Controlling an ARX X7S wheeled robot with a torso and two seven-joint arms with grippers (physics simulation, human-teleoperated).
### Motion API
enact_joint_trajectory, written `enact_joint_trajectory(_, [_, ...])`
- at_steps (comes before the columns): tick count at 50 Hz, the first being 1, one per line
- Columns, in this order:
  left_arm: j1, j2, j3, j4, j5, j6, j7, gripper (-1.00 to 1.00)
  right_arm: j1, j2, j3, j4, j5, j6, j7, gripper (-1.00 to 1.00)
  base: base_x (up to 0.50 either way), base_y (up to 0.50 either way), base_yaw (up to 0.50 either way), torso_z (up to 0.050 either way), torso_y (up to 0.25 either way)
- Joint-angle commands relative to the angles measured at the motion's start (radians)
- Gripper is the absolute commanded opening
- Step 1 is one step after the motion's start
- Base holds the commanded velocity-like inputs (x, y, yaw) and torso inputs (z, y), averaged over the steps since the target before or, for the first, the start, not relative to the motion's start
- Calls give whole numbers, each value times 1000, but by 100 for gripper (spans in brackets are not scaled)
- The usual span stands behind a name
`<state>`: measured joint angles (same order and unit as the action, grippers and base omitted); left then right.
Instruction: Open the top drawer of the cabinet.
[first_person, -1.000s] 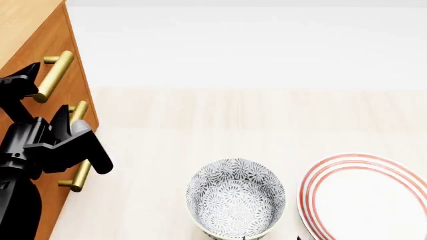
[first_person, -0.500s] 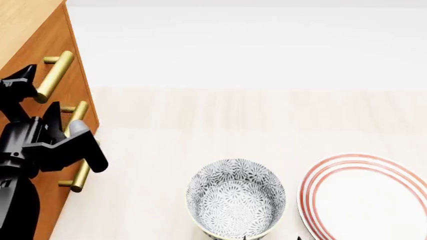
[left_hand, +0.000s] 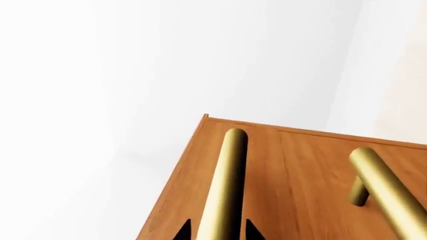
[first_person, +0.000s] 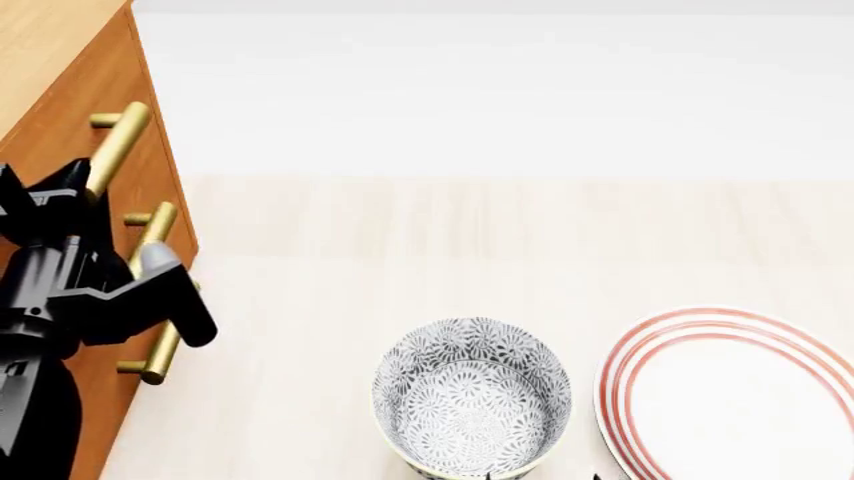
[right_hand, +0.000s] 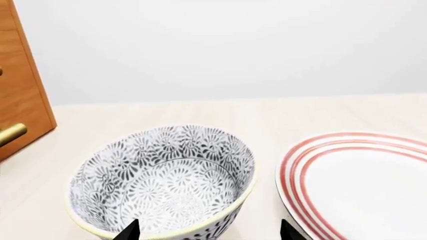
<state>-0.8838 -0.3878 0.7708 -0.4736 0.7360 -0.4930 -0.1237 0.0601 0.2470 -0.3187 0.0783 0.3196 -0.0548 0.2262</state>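
left gripper (first_person: 60, 195) open, fingers astride the top drawer (first_person: 67, 140) brass handle (first_person: 118, 148) | cabinet (first_person: 54, 60) at worktop (first_person: 400, 230) left edge | right gripper (right_hand: 207, 232) open over patterned bowl (right_hand: 163, 182) | red-rimmed plate (right_hand: 360, 180) beside bowl

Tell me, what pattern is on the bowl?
The bowl has grey-and-white flower patterns all over, with a pale yellowish rim. The right wrist view shows it best.

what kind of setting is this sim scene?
Likely a kitchen or dining tabletop mock-up: a patterned bowl and red-rimmed plate sit on a pale wood surface, beside a wooden cabinet with brass-handled drawers. Plain white backdrop.
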Motion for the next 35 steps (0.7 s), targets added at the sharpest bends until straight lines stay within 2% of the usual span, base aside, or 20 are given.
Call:
enact_joint_trajectory(1, [21, 37, -1, 83, 28, -39, 40, -100, -6, -12, 12, -5, -12, -4, -17, 100, 0, 0, -3, 0, 0])
enact_joint_trajectory(9, [9, 85, 33, 101, 40, -29, 53, -100, -8, -8, 7, -11, -5, -5, -21, 100, 4, 0, -3, 0, 0])
enact_joint_trajectory(35, [6, 156, 101, 157, 66, -25, 93, -100, -11, 1, -8, -12, 18, -7, -34, 100, 1, 0, -3, 0, 0])
